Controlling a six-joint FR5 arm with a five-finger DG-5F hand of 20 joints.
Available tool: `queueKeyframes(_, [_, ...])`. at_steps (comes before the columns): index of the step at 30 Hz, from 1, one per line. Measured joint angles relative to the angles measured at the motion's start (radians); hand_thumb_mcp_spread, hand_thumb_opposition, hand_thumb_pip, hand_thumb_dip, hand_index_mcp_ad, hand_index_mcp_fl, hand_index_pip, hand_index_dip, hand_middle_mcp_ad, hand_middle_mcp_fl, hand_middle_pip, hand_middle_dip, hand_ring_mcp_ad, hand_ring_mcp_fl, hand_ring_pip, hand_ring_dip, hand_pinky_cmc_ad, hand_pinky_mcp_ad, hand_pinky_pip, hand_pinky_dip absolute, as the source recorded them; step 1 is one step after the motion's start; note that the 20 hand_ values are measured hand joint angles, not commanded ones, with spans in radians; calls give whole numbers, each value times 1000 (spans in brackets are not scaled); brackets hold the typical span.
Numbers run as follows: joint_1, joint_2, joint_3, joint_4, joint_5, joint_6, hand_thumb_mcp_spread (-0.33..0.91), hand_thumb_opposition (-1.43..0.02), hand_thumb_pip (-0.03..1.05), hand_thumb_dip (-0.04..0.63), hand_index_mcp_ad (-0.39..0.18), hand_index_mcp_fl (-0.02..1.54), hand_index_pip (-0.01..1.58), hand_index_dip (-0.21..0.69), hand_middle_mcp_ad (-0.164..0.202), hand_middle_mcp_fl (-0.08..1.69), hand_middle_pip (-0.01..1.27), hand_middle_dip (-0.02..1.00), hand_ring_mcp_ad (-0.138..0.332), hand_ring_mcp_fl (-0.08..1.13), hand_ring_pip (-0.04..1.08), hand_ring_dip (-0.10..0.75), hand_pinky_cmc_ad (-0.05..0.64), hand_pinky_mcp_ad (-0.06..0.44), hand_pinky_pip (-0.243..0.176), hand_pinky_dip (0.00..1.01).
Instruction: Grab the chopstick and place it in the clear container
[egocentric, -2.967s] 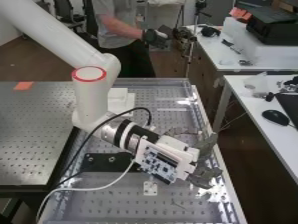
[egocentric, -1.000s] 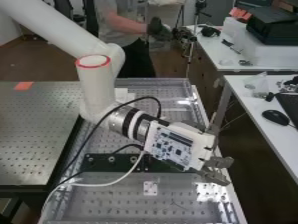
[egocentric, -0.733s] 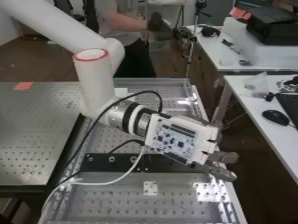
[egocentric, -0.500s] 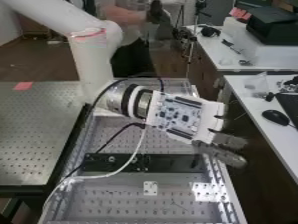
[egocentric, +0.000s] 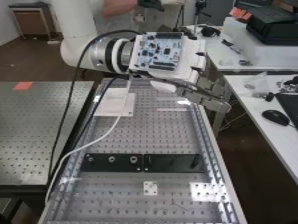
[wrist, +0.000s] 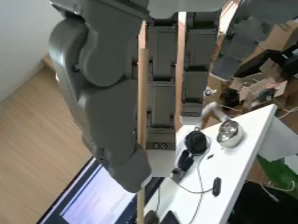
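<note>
1. High view: the white arm stands higher than it does half a second ago, its lower joint now drawn back and up, toward the bench's far end. That rise reads as a carry begun, the pick-up apparently done.

2. The bench now lies lower than the fingers and nearer the camera; half a second ago they hang by its right edge, farther down its length.

3. Back toward the camera from the fingers, the long black bar is fully uncovered, where the hand and cables partly hide it earlier. The white plate, off to one side of the fingers, comes clear of the arm too.

4. Wrist view: the fingers are nearly straight and narrow against the thumb, with the chopstick pinched between. It runs lengthwise along them and sticks out past the thumb's tip.

5. For the task, the grasp looks made and the placing remains. The next move should bring the stick's free end over the clear container, then lower and let go. So thin a stick could pivot or slip in the pinch, or catch the container's rim.
</note>
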Motion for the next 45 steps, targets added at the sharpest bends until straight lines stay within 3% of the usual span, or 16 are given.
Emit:
queueKeyframes(3, [36,45,-36,2,18,-31,689,-1124,445,265,-119,1524,24,412,38,1431,290,508,96,700,113,377,442,229,19,176])
queueKeyframes(11, [135,99,-51,-33,114,-111,689,-1124,445,265,-119,1527,23,412,38,1433,290,508,89,707,113,370,435,241,21,176])
queueKeyframes(20, [296,85,29,-180,260,-181,689,-1124,445,269,-119,1529,19,426,38,1433,290,511,82,719,113,375,431,246,35,180])
queueKeyframes(33, [424,-49,194,-429,407,-175,688,-1124,445,265,-126,1525,9,429,38,1431,290,508,84,719,113,370,429,250,37,180])
queueKeyframes(45, [457,-112,205,-546,479,-129,686,-1124,445,265,-126,1525,9,429,38,1431,290,497,84,719,113,370,429,250,37,180])
